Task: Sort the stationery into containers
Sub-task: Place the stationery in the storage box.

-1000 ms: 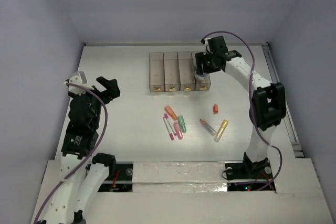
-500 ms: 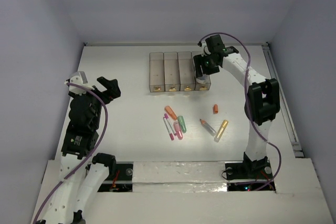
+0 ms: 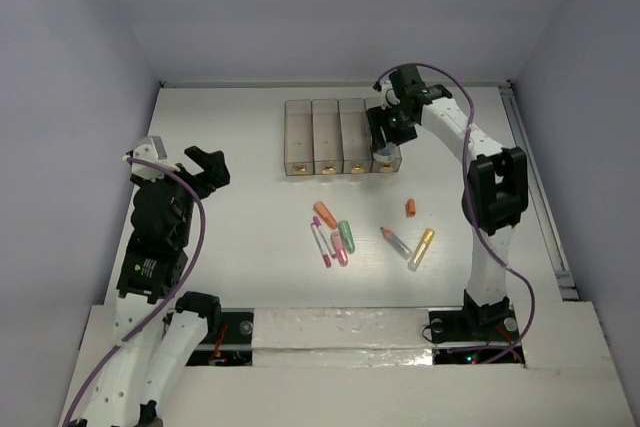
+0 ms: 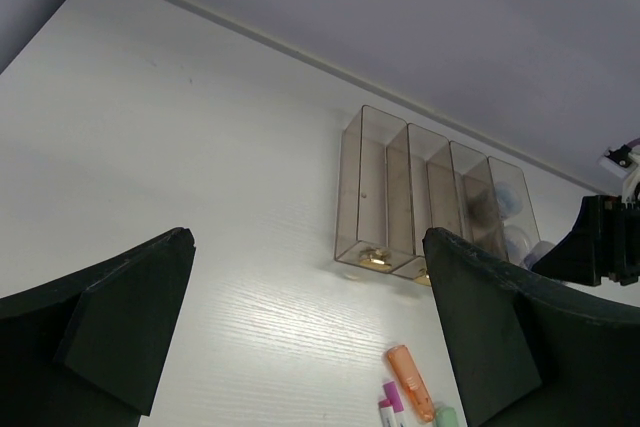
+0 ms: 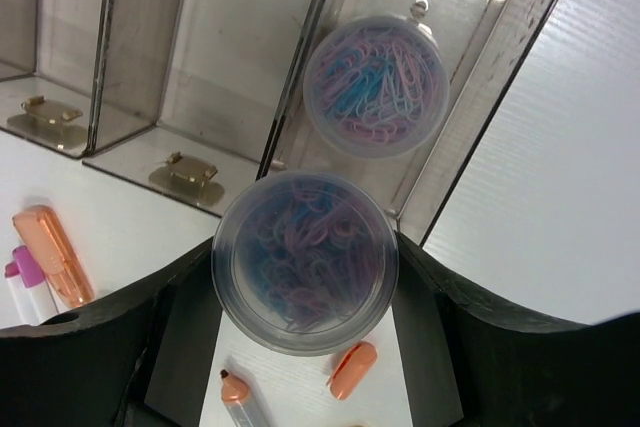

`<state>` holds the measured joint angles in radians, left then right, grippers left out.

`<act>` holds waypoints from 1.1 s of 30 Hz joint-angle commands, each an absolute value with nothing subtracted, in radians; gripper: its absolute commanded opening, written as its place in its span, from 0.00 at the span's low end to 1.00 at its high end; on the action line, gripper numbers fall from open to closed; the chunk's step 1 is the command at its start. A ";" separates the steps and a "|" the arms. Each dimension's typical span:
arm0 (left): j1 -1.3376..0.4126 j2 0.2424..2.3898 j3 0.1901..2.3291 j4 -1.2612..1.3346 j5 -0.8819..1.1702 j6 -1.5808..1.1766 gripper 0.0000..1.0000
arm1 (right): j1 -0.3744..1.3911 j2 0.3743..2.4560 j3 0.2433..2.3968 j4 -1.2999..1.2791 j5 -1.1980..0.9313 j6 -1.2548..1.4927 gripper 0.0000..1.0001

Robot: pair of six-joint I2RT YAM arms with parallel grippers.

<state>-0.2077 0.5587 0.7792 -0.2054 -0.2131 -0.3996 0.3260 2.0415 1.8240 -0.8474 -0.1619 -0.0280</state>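
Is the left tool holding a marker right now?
No, the left tool is wide open and grips nothing.

- The rightmost bin [image 5: 478, 27] already holds a jar [image 5: 375, 84], perhaps another behind it; the right gripper [image 5: 305, 287] with its gripped jar [image 5: 305, 252] blocks the front end.
- Three neighbouring bins [image 3: 325, 132] stand open-topped.
- Markers [image 3: 335, 234] litter the table [image 3: 230, 127] before them.
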 commanded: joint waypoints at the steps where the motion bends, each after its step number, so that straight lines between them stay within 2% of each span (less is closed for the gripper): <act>1: -0.210 0.554 0.779 -0.158 -0.209 -0.387 0.99 | 0.322 2.085 1.899 -0.871 -0.153 -0.041 0.44; 12: -0.210 0.554 0.779 -0.160 -0.213 -0.384 0.99 | 0.322 2.143 1.988 -0.862 -0.060 -0.009 0.44; 18: -0.210 0.558 0.779 -0.160 -0.213 -0.385 0.99 | 0.322 2.063 1.856 -0.652 0.037 -0.002 0.46; 25: -0.210 0.560 0.778 -0.158 -0.210 -0.383 0.99 | 0.322 1.947 1.648 -0.397 0.031 -0.002 0.47; 28: -0.210 0.560 0.779 -0.158 -0.209 -0.383 0.99 | 0.322 1.937 1.628 -0.388 0.031 -0.002 0.54; 29: -0.210 0.561 0.779 -0.158 -0.209 -0.383 0.99 | 0.322 1.936 1.621 -0.388 0.025 -0.003 0.64; 32: -0.210 0.561 0.779 -0.155 -0.206 -0.385 0.99 | 0.322 1.921 1.606 -0.390 -0.026 0.031 0.78; 33: -0.210 0.561 0.779 -0.156 -0.206 -0.384 0.99 | 0.322 1.913 1.600 -0.385 -0.049 0.034 0.80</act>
<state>-0.2077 0.5591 0.7792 -0.2058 -0.2127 -0.3981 0.3237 1.9816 1.6135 -0.4751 -0.0002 0.0074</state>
